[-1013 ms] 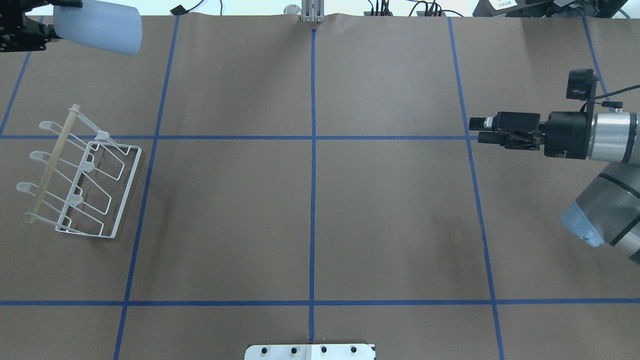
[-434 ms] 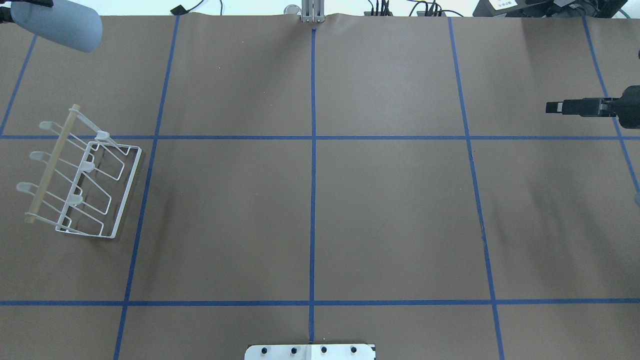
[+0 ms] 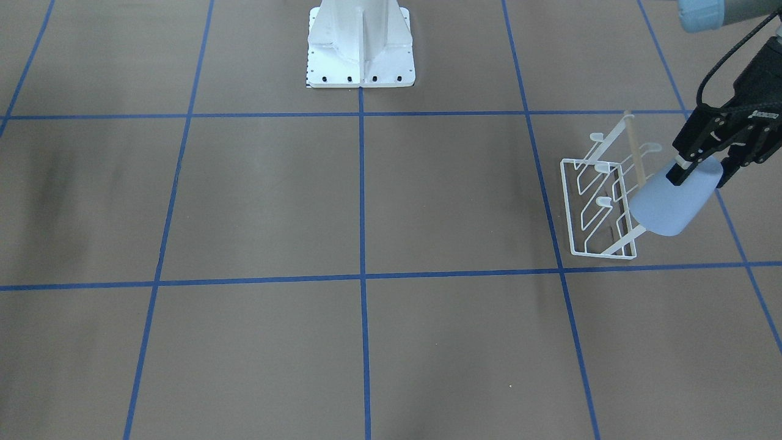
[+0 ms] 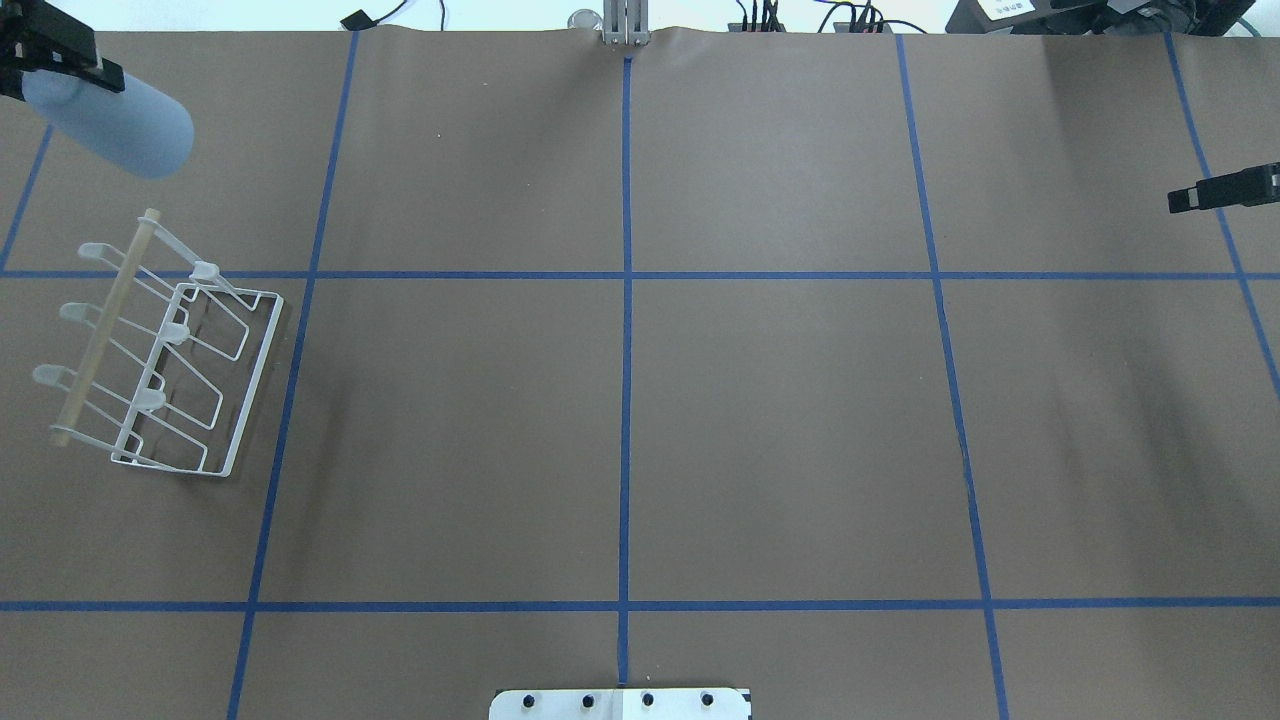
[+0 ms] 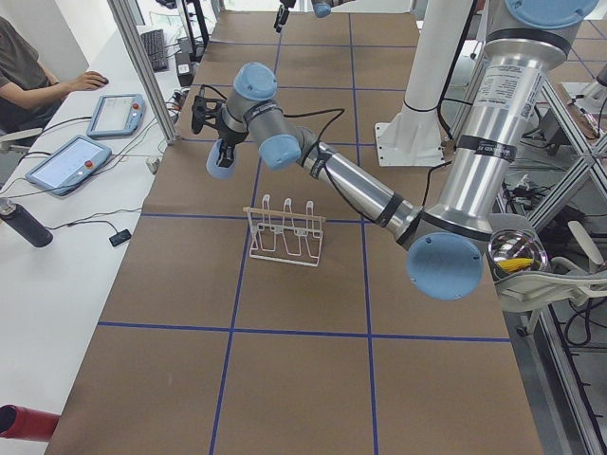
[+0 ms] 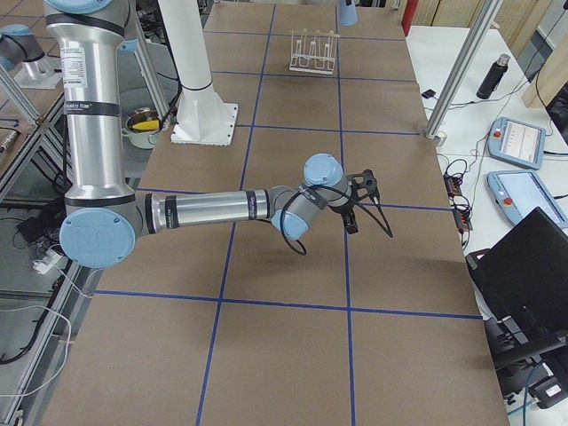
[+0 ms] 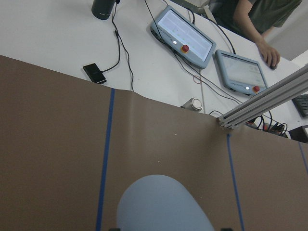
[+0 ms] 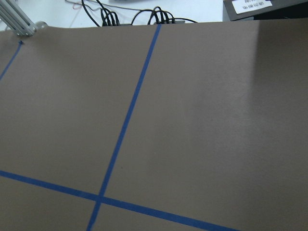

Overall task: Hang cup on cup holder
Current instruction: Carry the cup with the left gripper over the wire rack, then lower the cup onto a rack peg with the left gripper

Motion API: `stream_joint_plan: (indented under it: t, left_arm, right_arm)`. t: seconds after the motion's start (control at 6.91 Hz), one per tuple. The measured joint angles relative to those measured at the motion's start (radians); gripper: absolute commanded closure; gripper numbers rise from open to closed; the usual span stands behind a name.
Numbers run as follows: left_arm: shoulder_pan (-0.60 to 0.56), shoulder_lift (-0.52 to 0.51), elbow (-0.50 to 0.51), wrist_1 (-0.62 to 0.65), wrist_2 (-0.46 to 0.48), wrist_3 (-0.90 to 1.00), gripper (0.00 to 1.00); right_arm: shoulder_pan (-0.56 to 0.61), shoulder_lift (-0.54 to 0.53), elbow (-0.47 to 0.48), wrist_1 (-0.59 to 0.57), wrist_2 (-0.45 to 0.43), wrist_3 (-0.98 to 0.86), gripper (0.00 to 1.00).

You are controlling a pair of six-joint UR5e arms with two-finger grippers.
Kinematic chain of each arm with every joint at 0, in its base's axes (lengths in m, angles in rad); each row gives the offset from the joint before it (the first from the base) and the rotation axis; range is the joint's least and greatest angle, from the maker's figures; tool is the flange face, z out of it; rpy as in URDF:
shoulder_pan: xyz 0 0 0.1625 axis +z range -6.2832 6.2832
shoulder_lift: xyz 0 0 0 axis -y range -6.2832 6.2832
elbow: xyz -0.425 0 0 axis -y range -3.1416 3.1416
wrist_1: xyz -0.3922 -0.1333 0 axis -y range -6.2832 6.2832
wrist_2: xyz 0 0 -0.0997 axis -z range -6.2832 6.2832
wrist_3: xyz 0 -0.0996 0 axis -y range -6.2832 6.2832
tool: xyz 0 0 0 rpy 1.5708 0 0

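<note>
The pale blue cup (image 4: 115, 130) is held in the air by my left gripper (image 4: 70, 75), which is shut on its rim end. The cup lies tilted, its closed end toward the table middle. It hangs beyond the far end of the white wire cup holder (image 4: 170, 350), apart from it. In the front-facing view the cup (image 3: 672, 201) overlaps the holder's wooden rod (image 3: 635, 156), with the left gripper (image 3: 702, 174) above. The left wrist view shows the cup (image 7: 163, 204) at the bottom. My right gripper (image 4: 1190, 198) shows edge-on at the right edge, empty, and looks open.
Brown paper with blue tape lines (image 4: 627, 300) covers the table. The robot's base plate (image 4: 620, 703) is at the near edge. A metal post (image 4: 623, 22), cables, tablets (image 7: 185, 33) and a person (image 5: 33, 71) are past the far edge.
My left gripper has carried the cup leftward, then nearer to the cup holder. My right arm has drawn back to the right edge of the overhead view.
</note>
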State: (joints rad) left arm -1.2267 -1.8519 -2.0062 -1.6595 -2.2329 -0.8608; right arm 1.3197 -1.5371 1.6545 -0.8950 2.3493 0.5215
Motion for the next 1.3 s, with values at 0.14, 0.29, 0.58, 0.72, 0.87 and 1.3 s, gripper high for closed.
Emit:
stream_joint_plan:
  t: [0.14,0.29,0.58,0.72,0.87,1.3]
  left_arm:
    - [0.032,0.0,-0.014,0.084,0.002,0.025,1.0]
    - [0.068,-0.003,-0.015,0.138,0.002,0.033,1.0]
    - [0.125,-0.012,0.007,0.181,-0.002,0.037,1.0]
    - [0.137,-0.012,0.018,0.185,-0.005,0.039,1.0]
    - [0.141,-0.01,0.027,0.186,-0.004,0.051,1.0]
    - [0.145,-0.01,0.06,0.18,-0.008,0.087,1.0]
  right_arm:
    - [0.023,0.008,0.025,-0.142,0.042,-0.101,0.0]
    - [0.032,0.01,0.041,-0.237,0.061,-0.171,0.0]
    - [0.022,0.011,0.049,-0.301,0.062,-0.215,0.0]
    - [0.016,0.01,0.049,-0.307,0.059,-0.219,0.0]
    - [0.013,0.01,0.049,-0.308,0.058,-0.22,0.0]
    - [0.004,0.014,0.044,-0.309,0.059,-0.221,0.0]
